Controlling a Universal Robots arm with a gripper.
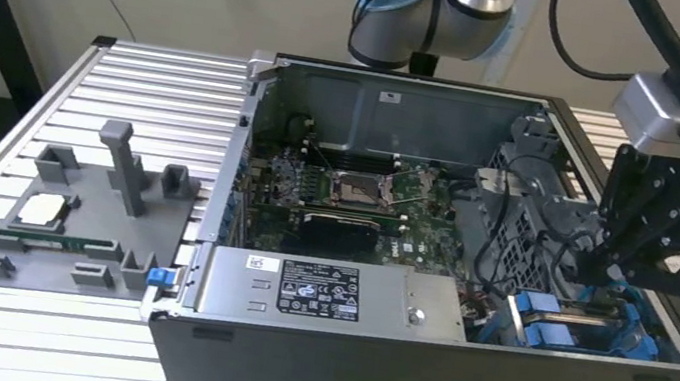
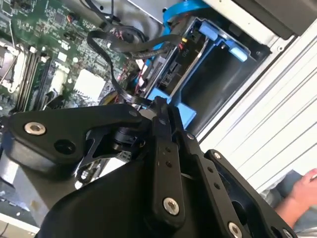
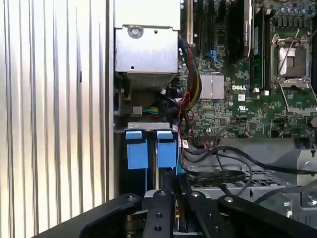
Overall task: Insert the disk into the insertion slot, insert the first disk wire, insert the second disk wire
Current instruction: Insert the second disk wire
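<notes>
My black gripper (image 1: 594, 272) hangs inside the open computer case, just above the blue carriers (image 1: 563, 325) at the exterior view's right. Its fingers (image 2: 161, 116) are pressed together on the end of a black disk wire (image 2: 113, 74) that loops back toward the motherboard. In the first wrist view the gripper (image 3: 179, 187) sits right behind two blue carrier fronts (image 3: 148, 148) standing side by side in the insertion slot (image 3: 148, 127). I cannot tell which of them holds the disk. The wire (image 3: 218, 174) lies across the perforated grey cage.
The motherboard (image 1: 340, 191) and the labelled power supply (image 1: 324, 294) fill the case. A grey fixture (image 1: 78, 232) with small parts rests on the slatted table at the exterior view's left. A person's hand (image 2: 302, 191) is beside the case.
</notes>
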